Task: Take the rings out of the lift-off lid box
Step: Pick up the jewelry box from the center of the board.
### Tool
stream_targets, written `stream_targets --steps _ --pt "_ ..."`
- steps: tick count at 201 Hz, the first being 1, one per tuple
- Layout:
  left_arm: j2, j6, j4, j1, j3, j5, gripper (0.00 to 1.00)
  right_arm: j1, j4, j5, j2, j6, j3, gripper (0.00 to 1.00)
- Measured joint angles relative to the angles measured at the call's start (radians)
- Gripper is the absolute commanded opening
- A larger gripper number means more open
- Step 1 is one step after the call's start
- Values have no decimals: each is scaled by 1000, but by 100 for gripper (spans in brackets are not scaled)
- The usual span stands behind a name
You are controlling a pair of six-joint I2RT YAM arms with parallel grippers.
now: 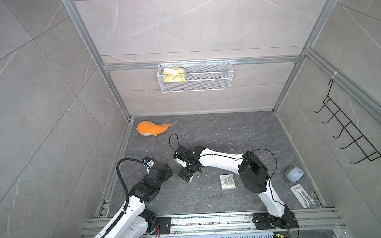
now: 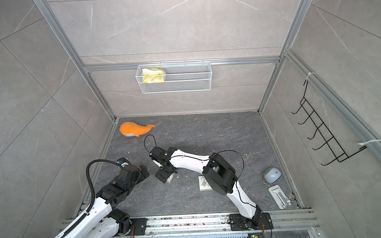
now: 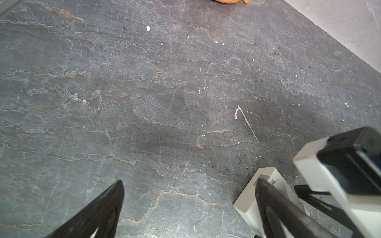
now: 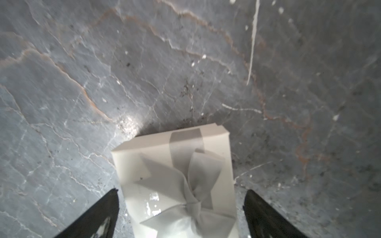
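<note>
My right pincer (image 4: 182,192) stands wide astride the lidded white gift box (image 4: 148,148) with its grey bow (image 4: 193,185), any rings hidden from me, while my left pincer (image 3: 190,181), equally wide, hangs just beside that box above the bench (image 3: 144,103).

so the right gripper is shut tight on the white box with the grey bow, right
Not shut. The right gripper is open: the right wrist view shows its fingers spread either side of the white box with the grey bow, not closed on it. The rest is right: it is the right gripper, at that box.
</note>
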Motion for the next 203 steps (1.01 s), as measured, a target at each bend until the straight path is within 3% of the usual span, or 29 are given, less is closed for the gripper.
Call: stream_targets --steps 51,163,203 --pt "0 2 -1 0 -5 -2 100 0 -27 11 31 -24 40 86" --pt "5 6 0 0 -5 -17 100 0 -72 26 47 -24 63 84" --pt "7 6 0 0 -5 -18 100 0 -84 26 47 -19 64 77"
